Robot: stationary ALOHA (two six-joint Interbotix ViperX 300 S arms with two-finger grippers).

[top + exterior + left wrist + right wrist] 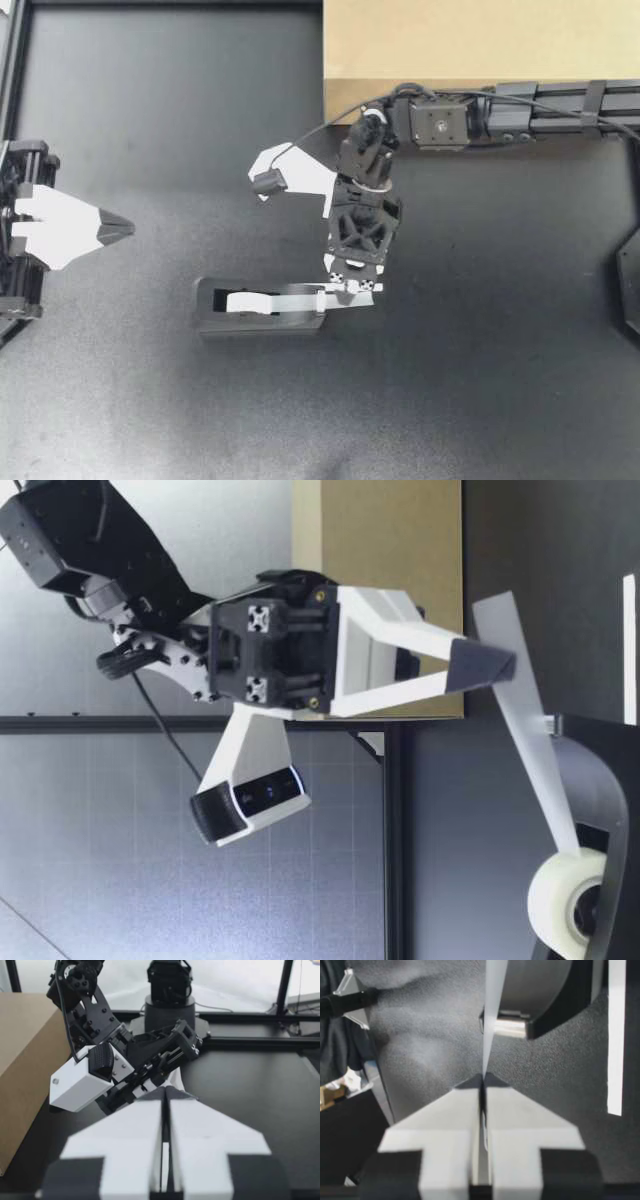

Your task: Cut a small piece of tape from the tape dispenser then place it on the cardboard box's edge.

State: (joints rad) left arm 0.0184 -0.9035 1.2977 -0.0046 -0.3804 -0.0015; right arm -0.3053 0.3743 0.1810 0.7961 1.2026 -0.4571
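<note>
Tight pinch of the right gripper on the free end of the tape strip, just right of the tape dispenser at mid-table. Taut and seemingly uncut, from the roll up past the blade to the pinch. Well apart at the left edge, the left gripper, closed on nothing. At the far side, right of middle, the cardboard box, no tape on its edge yet.

Likely troubles from here:
- Dragging or tipping the dispenser, with nothing bracing it and the pull angled upward.
- Drawing out far too long a piece through missing the blade, or stretching rather than tearing.
- Slipping out of the pinch, given so slight a hold at the very tips.
- Curling of the cut piece back onto the dark pads, sticky side inward, spoiling any clean press along the box edge.
</note>
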